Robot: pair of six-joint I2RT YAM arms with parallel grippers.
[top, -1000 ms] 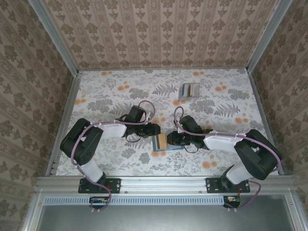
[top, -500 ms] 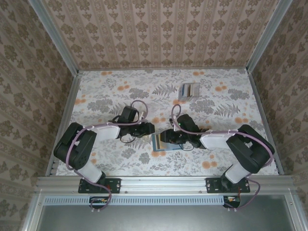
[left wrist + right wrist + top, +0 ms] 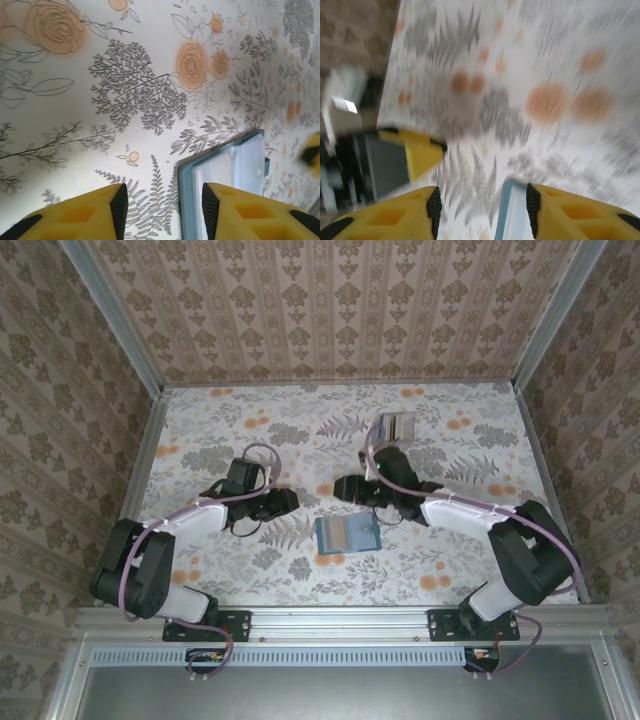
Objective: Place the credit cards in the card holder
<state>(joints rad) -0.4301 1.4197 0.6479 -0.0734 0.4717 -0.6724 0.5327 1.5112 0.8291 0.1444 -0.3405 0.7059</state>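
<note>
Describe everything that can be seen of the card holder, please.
The card holder is a small flat wallet, teal-blue at the rim and paler grey-blue inside, with a tan patch near its middle. It lies open and flat, inside up, on the flowered table, toward its near edge and about midway across. Only the table touches it.

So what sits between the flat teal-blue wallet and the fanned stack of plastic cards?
In the top view, the right gripper hangs over the floral table between the teal-blue wallet and the fanned cards.
</note>
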